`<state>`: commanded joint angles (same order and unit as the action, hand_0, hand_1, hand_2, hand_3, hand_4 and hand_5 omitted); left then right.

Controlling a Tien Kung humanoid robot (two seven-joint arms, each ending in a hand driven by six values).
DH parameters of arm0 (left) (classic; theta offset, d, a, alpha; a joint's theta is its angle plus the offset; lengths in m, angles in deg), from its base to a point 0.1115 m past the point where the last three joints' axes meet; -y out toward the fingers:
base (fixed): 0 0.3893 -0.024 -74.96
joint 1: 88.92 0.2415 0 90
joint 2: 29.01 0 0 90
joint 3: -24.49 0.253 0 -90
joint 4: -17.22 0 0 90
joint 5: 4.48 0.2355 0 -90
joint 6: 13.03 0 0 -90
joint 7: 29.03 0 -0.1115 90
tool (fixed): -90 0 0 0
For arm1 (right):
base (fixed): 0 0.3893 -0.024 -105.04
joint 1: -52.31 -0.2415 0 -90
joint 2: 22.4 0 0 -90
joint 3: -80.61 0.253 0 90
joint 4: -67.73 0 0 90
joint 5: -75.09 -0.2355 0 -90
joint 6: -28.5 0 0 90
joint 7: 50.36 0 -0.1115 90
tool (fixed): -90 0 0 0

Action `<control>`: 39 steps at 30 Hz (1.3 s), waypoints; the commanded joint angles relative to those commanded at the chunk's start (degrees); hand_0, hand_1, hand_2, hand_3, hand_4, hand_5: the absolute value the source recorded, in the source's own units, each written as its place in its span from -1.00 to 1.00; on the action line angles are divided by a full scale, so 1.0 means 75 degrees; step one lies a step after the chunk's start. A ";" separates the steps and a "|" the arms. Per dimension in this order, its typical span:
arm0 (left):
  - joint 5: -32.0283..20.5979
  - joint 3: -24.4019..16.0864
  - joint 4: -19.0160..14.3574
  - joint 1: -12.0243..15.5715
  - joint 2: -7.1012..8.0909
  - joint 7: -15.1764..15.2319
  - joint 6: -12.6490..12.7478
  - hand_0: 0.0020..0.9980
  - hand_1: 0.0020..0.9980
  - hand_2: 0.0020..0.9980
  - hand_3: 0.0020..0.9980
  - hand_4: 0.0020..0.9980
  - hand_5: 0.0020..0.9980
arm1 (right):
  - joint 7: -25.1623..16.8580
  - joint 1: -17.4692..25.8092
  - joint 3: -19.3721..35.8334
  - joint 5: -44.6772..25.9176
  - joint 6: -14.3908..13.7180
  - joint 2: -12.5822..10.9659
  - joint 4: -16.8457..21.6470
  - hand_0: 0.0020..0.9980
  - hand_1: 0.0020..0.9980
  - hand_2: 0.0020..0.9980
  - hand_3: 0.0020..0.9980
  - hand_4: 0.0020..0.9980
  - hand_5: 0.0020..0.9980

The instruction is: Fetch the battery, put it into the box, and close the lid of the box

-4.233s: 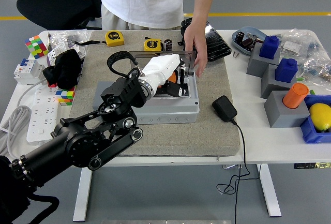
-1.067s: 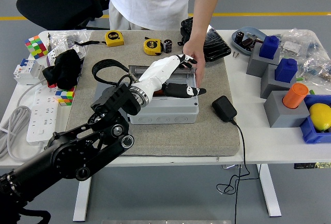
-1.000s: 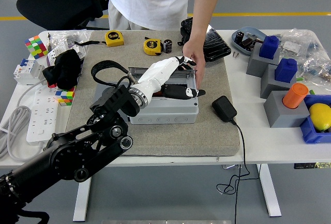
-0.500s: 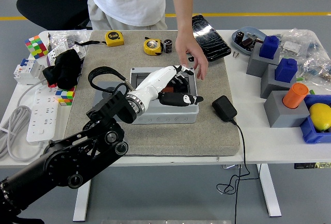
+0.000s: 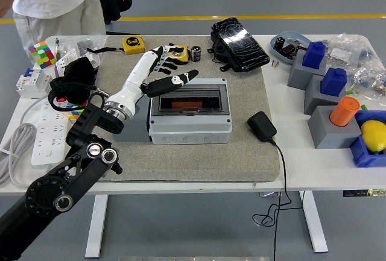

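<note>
Left hand (image 5: 161, 68) spread wide, holding nothing, raised at 10 o'clock of grey box (image 5: 189, 111). Thumb out over box's far-left corner; contact unclear. Lid (image 5: 189, 96) lying shut.

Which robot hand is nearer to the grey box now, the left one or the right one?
Left. The left hand, fingers spread, is over the grey box's far left corner. The right hand is not in view.

A single head camera is looking forward and down from high on the robot's side, taking in the whole white bench (image 5: 313, 164), its near edge lying below the grey rectangular plastic box (image 5: 189, 116), at middling range.
</note>
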<state>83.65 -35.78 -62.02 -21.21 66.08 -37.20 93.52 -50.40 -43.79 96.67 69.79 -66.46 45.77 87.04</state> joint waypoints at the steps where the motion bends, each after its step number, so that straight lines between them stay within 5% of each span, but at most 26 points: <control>1: -0.0062 -0.0121 0.0005 0.0070 0.0025 0.0050 0.0030 0.01 0.30 0.33 0.46 0.89 0.02 | 0.0002 -0.0002 -0.0002 -0.0007 0.0001 0.0003 -0.0004 0.16 0.26 0.33 0.14 0.95 -0.02; 9: -0.0245 -0.1098 -0.0020 0.0856 0.0396 0.0333 0.0160 -0.08 0.25 0.28 0.35 0.89 -0.02 | 0.0019 -0.0031 0.0001 -0.0060 -0.0024 -0.0028 -0.0041 0.16 0.26 0.33 0.14 0.95 -0.02; 17: -0.0610 -0.1772 -0.0179 0.1237 0.0562 0.0278 0.0061 -0.09 0.25 0.27 0.33 0.88 -0.03 | 0.0026 -0.0047 0.0014 -0.0071 -0.0021 -0.0050 -0.0051 0.16 0.26 0.33 0.14 0.95 -0.02; 39: -0.0352 -0.2660 -0.0182 0.1204 0.0607 0.0160 -0.0119 -0.09 0.24 0.26 0.30 0.87 -0.13 | 0.0146 -0.0254 -0.0015 0.0032 -0.0048 -0.0189 -0.0010 0.15 0.26 0.33 0.13 0.94 -0.01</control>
<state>81.00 -55.73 -63.39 -12.18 70.63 -36.01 92.63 -49.31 -45.70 96.56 70.03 -66.83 44.35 86.97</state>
